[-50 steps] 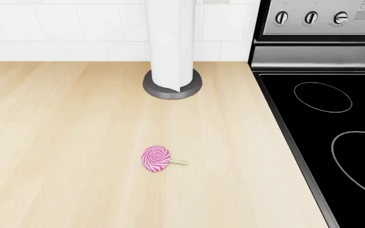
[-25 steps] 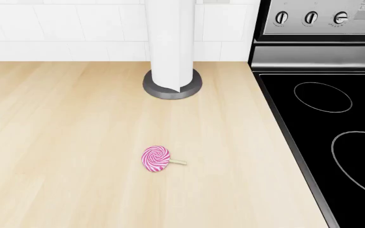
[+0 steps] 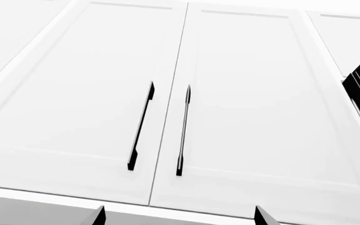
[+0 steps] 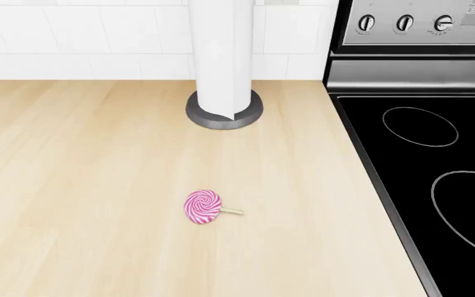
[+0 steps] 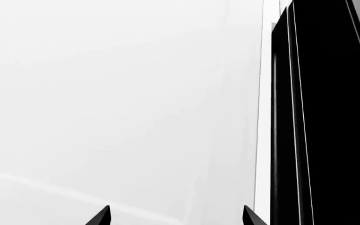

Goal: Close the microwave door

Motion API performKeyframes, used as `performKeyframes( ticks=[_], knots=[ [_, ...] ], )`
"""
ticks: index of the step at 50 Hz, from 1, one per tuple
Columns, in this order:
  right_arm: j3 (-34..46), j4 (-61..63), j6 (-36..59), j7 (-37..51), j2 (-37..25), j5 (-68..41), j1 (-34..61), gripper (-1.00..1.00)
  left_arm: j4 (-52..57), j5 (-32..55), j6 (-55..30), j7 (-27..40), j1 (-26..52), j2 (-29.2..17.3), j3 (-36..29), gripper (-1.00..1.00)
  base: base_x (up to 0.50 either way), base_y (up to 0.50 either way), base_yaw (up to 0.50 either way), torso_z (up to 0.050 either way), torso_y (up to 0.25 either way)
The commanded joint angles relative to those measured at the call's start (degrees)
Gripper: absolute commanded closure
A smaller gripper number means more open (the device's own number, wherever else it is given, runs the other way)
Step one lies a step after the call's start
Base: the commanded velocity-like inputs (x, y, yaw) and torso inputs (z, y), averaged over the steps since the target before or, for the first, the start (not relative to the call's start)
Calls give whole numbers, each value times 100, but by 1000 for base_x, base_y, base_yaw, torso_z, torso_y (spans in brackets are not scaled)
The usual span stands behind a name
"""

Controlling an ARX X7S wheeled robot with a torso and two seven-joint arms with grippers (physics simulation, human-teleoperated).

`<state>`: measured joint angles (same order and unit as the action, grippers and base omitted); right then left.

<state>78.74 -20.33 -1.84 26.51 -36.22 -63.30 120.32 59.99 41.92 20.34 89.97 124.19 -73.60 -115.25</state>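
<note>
Only the fingertips of the left gripper [image 3: 178, 216] and right gripper [image 5: 176, 216] show, with nothing between them. A black panel [image 5: 327, 117] runs off frame, unidentifiable. The paper towel roll [image 4: 221, 52] and stove [image 4: 423, 161] are cropped.

Counter [image 4: 81, 185] mostly open; lollipop [image 4: 203, 206], paper-towel stand [image 4: 223, 108] obstruct.

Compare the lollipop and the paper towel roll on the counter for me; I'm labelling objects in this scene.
The lollipop lies flat; the paper towel roll stands upright on a dark round base. The lollipop is pink with white swirls; the roll is plain white. The lollipop is small; the roll is far larger, running out of the head view's top. Both rest on the wooden counter.
</note>
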Motion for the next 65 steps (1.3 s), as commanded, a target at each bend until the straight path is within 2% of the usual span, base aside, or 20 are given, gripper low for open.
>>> performKeyframes(
  ticks=[1,35,65],
  knots=[
    [-30,-307,145,-250,147,36,204,-100,0,29,12,0,43,8,-11,-100,0,0,0,0,0],
    [-131,-1160,460,-888,616,291,768,-100,0,49,69,0,298,-41,-231,-100,0,0,0,0,0],
    [-300,-972,612,-834,359,351,750,-100,0,177,78,0,530,-5,-353,-100,0,0,0,0,0]
  ],
)
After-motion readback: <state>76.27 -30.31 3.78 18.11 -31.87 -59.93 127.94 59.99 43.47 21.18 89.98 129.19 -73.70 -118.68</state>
